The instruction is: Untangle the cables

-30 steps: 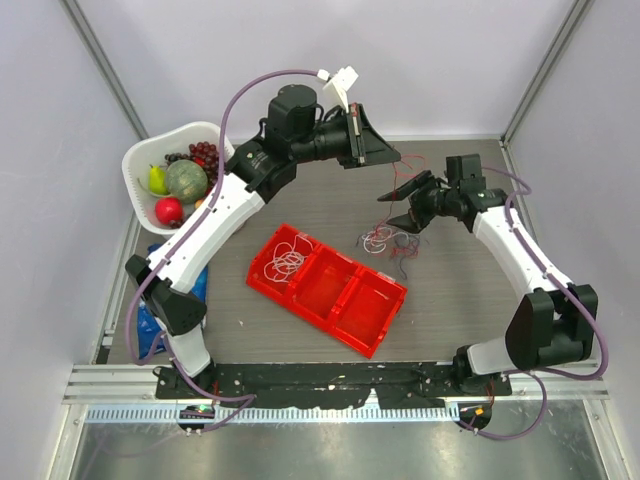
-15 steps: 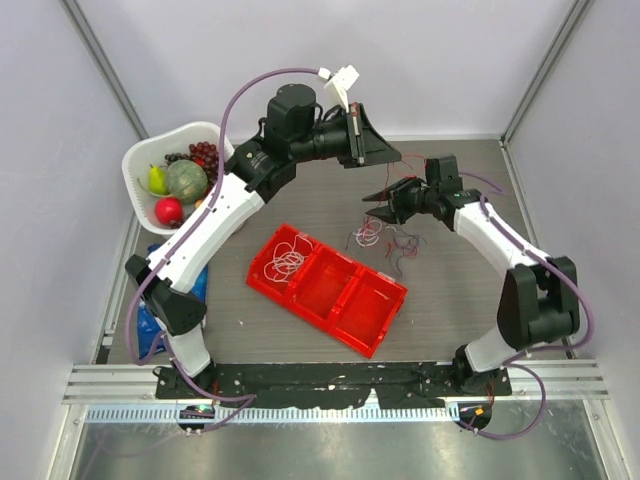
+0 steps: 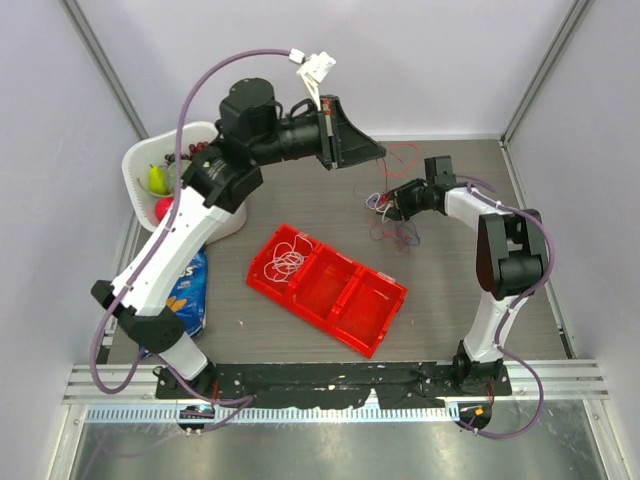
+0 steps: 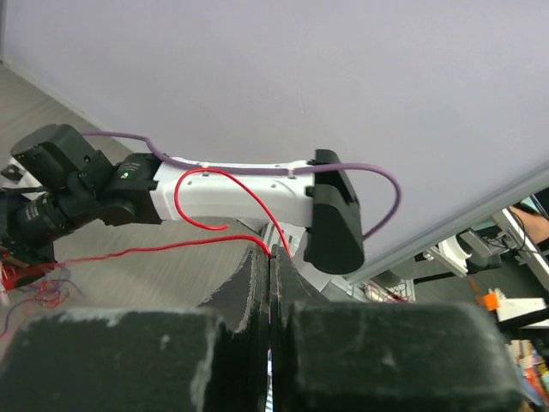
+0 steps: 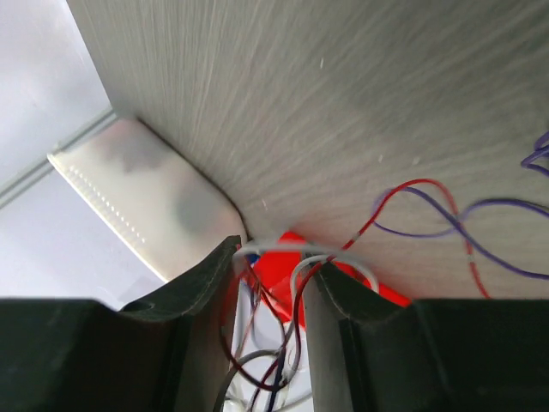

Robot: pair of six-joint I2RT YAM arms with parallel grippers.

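Grey wood-grain tabletop ran out to pale lilac walls, and the work sat at its far right. The left gripper was raised off the table and fully closed, and its wrist view showed the red cable coming out of the seam between the two shut jaws. From that pinch the strand bowed out and ran down to the tangle, a small knot of red, white and dark purple wire on the table.

Seen from above, the tangle lay at about 6 o'clock from the left gripper, so the held strand's long axis ran roughly 12 to 6. The right gripper was much the nearer of the two, touching the knot's 11 o'clock edge. Its own camera showed the jaws a little apart with white, red and dark strands threaded through the gap (whether they were actually clamped could not be told).

A separate white cable lay coiled in the end compartment of the red tray, well apart at 8 o'clock.

My judgement: freeing the red strand would call for the left arm drawing toward 12 o'clock while the right anchored the knot.
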